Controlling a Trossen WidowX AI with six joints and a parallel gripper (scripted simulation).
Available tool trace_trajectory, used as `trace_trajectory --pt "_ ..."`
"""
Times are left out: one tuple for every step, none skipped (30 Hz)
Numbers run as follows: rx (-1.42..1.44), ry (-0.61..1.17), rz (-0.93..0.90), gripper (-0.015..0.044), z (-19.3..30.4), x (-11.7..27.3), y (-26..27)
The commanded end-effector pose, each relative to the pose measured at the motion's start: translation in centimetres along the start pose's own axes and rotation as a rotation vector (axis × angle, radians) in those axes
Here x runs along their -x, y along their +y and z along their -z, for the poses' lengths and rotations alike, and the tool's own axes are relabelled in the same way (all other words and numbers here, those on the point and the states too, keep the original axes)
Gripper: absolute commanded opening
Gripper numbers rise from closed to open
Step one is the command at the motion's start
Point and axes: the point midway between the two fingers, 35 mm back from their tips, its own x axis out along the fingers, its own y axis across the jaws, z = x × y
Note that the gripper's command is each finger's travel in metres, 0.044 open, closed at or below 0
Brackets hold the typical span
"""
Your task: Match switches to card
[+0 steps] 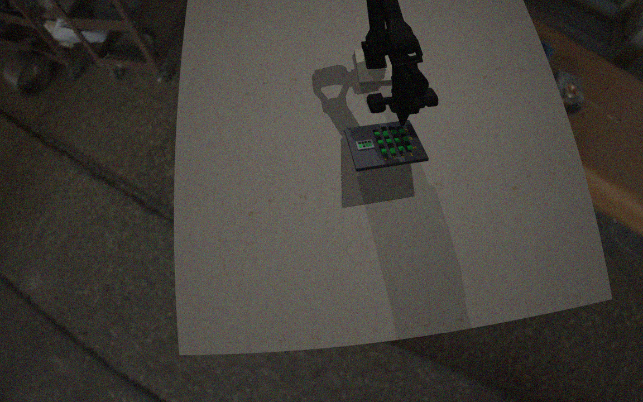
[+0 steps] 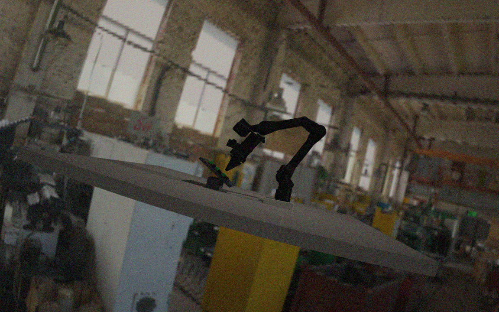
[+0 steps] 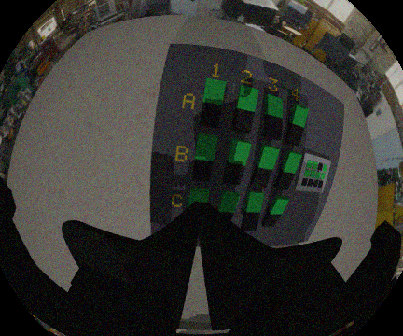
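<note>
The switch panel (image 1: pixel 366 159) (image 2: pixel 204 160) (image 3: pixel 323 107) is dark and tilted, with rows A to C and columns 1 to 4. In the wrist view each visible switch has a green far half and a dark near half; which half is raised is hard to tell. The card (image 1: pixel 364 147) (image 3: pixel 299 185) shows its far row green except a dark third square, its middle row green and its near row dark. My gripper (image 1: pixel 402 124) (image 2: pixel 226 170) (image 3: pixel 200 208) is shut and empty, tip close over the C1 area. It hides C1's near half and part of C2; contact cannot be told.
The panel stands on a dark support (image 2: pixel 214 183) on the pale table (image 1: pixel 264 249) (image 2: pixel 340 229) (image 3: pixel 85 140). The arm's base is behind the gripper. Shadows of the arm and panel fall across the table and part of the panel.
</note>
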Motion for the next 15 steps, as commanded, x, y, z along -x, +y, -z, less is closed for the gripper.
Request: trace_trajectory --pt "0.004 0.01 -0.002 0.0 0.3 -0.5 0.0" --pt "0.004 0.01 -0.002 0.0 0.3 -0.6 0.0" --pt "0.004 0.01 -0.002 0.0 0.3 -0.8 0.0" --pt "0.004 0.01 -0.002 0.0 0.3 -0.9 0.0" --pt "0.004 0.01 -0.002 0.0 0.3 -1.1 0.0" --pt "0.004 0.01 -0.002 0.0 0.3 -1.3 0.0" --pt "0.004 0.01 -0.002 0.0 0.3 -1.4 0.0" --pt "0.004 0.01 -0.002 0.0 0.3 -1.6 0.0" --pt "0.004 0.01 -0.002 0.0 0.3 -1.7 0.0" --pt "0.004 0.01 -0.002 0.0 0.3 -1.7 0.0" --pt "0.004 0.01 -0.002 0.0 0.3 -1.7 0.0" --pt "0.004 0.01 -0.002 0.0 0.3 -1.7 0.0" --pt "0.004 0.01 -0.002 0.0 0.3 -1.7 0.0" --pt "0.004 0.01 -0.002 0.0 0.3 -1.7 0.0" --pt "0.004 0.01 -0.002 0.0 0.3 -1.7 0.0"
